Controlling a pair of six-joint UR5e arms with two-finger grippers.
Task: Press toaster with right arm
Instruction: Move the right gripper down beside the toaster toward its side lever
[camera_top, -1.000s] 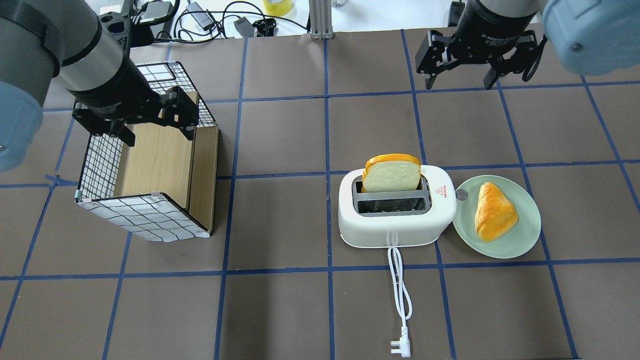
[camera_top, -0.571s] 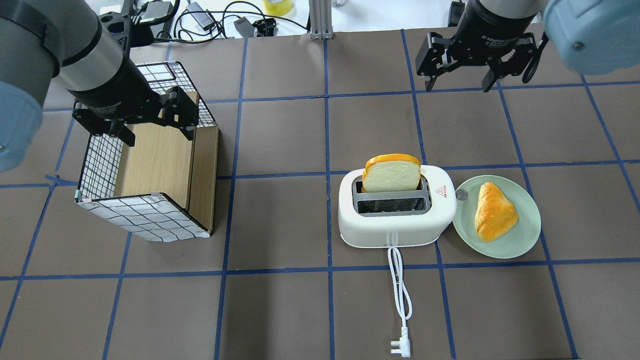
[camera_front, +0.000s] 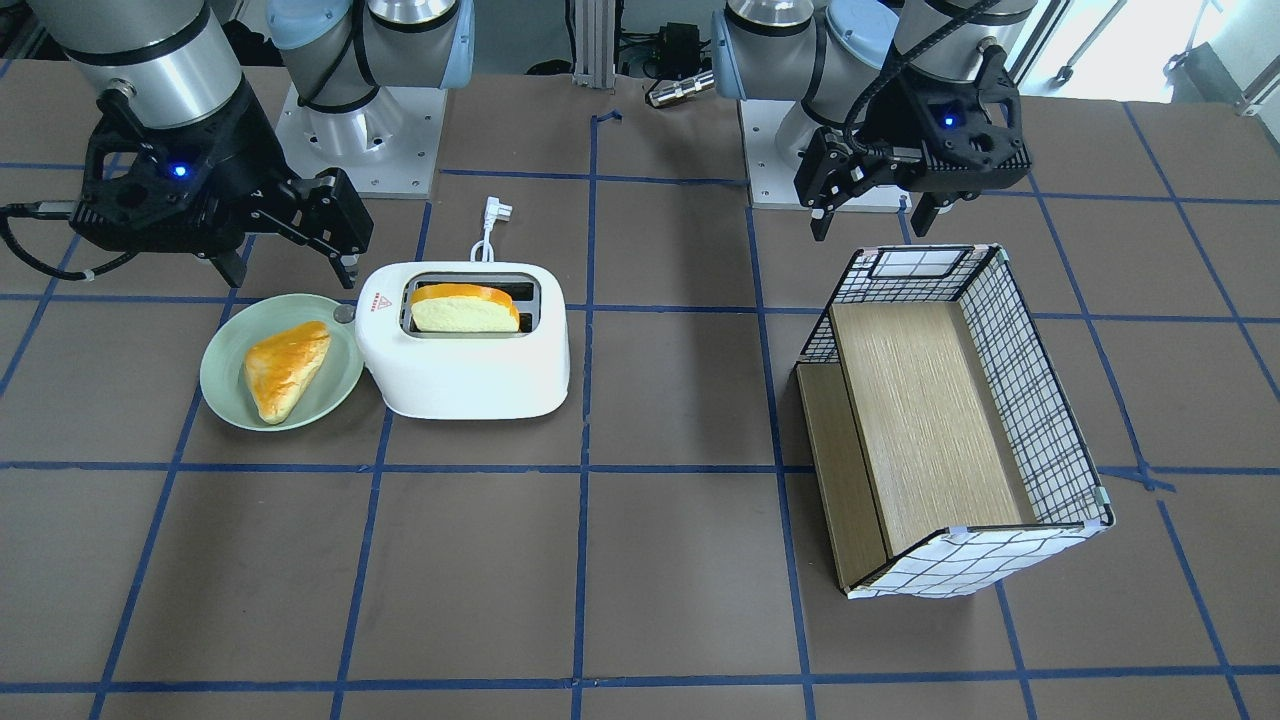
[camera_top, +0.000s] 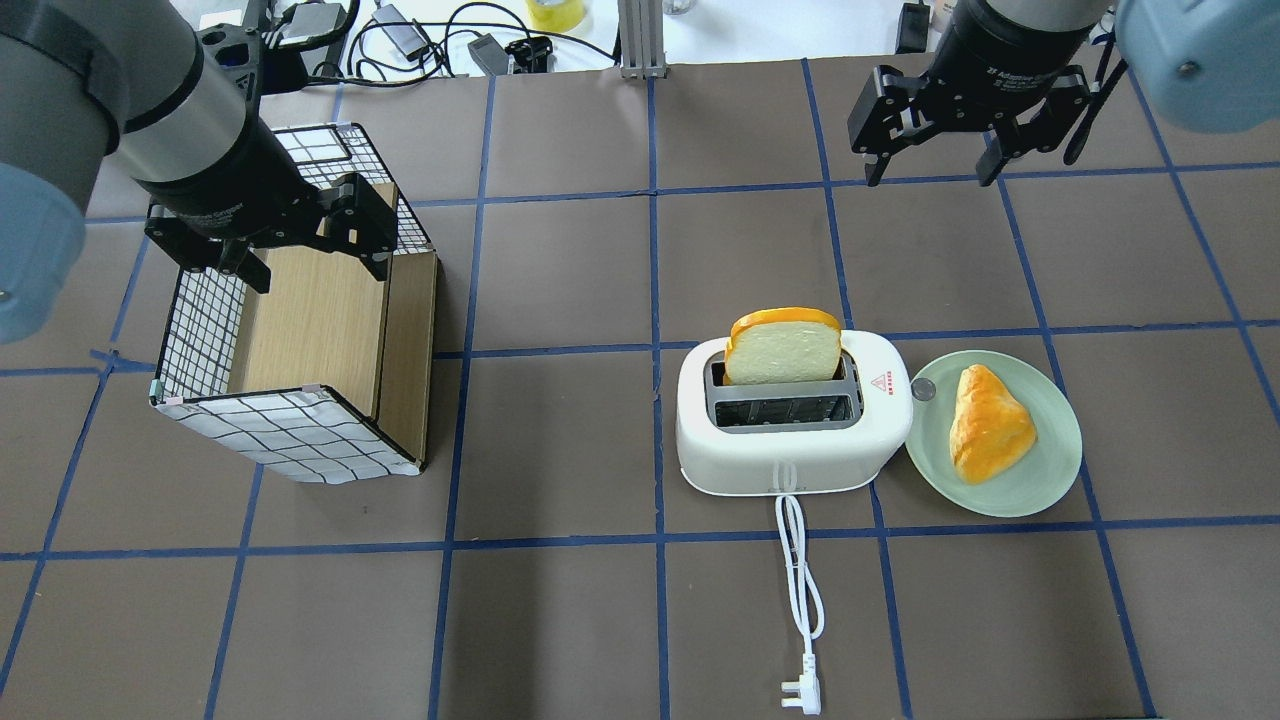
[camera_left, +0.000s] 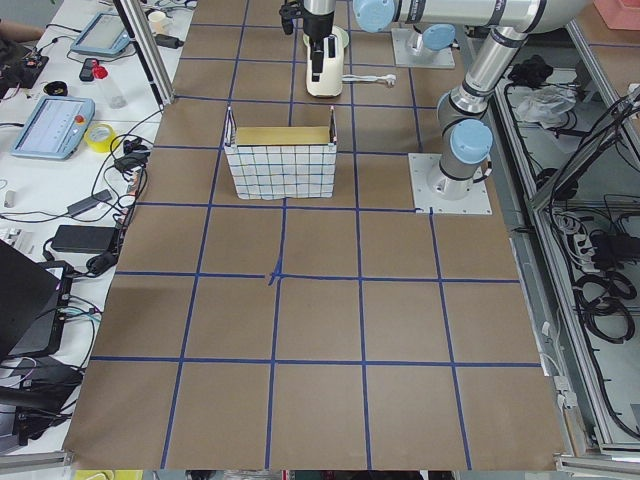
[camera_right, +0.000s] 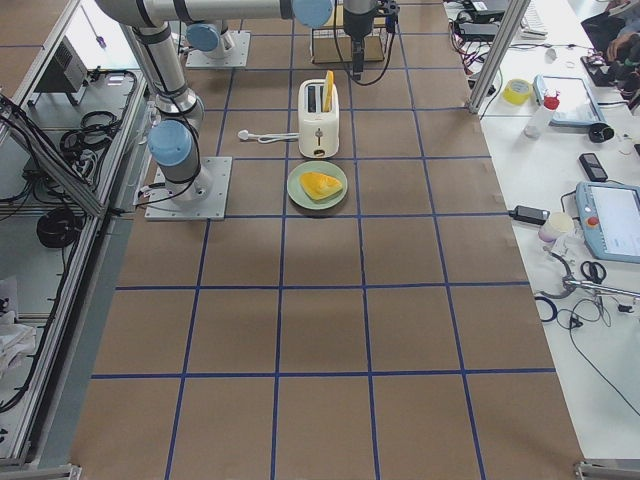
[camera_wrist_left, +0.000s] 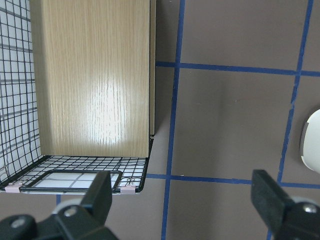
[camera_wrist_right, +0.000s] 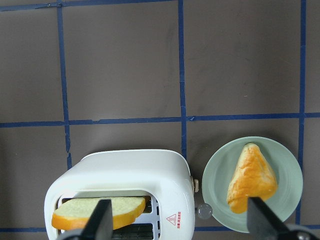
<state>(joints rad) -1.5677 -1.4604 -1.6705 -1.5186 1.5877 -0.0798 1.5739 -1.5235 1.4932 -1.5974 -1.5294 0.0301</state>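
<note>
The white toaster (camera_top: 790, 460) stands right of the table's centre, with a bread slice (camera_top: 785, 348) upright in its far slot. Its grey lever knob (camera_top: 922, 390) sticks out on the side next to the plate. The toaster also shows in the front view (camera_front: 470, 380) and in the right wrist view (camera_wrist_right: 130, 172), with the knob (camera_wrist_right: 204, 211) near the bottom. My right gripper (camera_top: 932, 165) is open and empty, raised beyond the toaster's far side. My left gripper (camera_top: 318, 262) is open and empty over the basket.
A pale green plate (camera_top: 1050, 470) holding a golden pastry (camera_top: 988, 422) touches the toaster's knob side. The white cord and plug (camera_top: 800, 690) trail toward the near edge. A wire-grid basket (camera_top: 290, 430) with a wooden floor lies at the left.
My right gripper has shifted a little to the right and looks about the same size in the overhead view. The left arm, toaster and plate have not moved.
</note>
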